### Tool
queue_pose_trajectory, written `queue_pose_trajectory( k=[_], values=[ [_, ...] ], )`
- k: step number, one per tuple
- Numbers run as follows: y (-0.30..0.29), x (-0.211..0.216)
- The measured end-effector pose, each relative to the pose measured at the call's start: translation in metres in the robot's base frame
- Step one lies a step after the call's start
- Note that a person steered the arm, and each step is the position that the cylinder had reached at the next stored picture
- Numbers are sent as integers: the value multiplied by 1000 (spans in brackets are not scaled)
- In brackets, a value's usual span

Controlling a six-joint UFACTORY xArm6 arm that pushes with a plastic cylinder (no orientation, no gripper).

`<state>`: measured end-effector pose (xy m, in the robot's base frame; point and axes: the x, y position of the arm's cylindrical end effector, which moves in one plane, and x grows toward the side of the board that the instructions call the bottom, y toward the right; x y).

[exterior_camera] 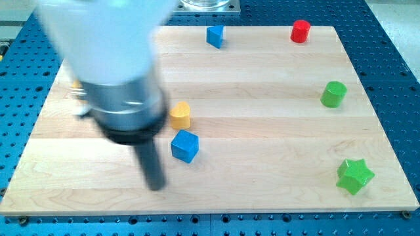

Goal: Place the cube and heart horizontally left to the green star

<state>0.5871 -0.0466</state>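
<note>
The arm carries no claw, so no open or closed state applies; it ends in a dark rod, and my tip (155,186) rests on the wooden counter (262,164) in the lower left part of the view; the arm's body above it is blurred and hides part of the counter's upper left.

The blue cube (184,145) lies just to the right of the rod and slightly above my tip, near but apart from it; the yellow heart (180,115) sits just above the cube, close to it, with a narrow gap between them.

The green star (354,176) lies near the lower right corner, well apart from the cube and heart; a green cylinder (333,94) stands above it by the right edge.

A red cylinder (300,31) and a second blue block (214,36) sit along the top edge; a small orange object (77,86) shows partly behind the arm at the left, its shape indistinct.
</note>
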Motion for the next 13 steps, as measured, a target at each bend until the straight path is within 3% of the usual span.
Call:
queue_pose_trajectory(
  k=[1, 2, 3, 5, 8, 10, 12, 13],
  values=[
    [44, -15],
    [45, -46],
    [21, -55],
    [-94, -13],
    [-23, -41],
    [-9, -82],
    [-120, -46],
    [-102, -70]
  ],
)
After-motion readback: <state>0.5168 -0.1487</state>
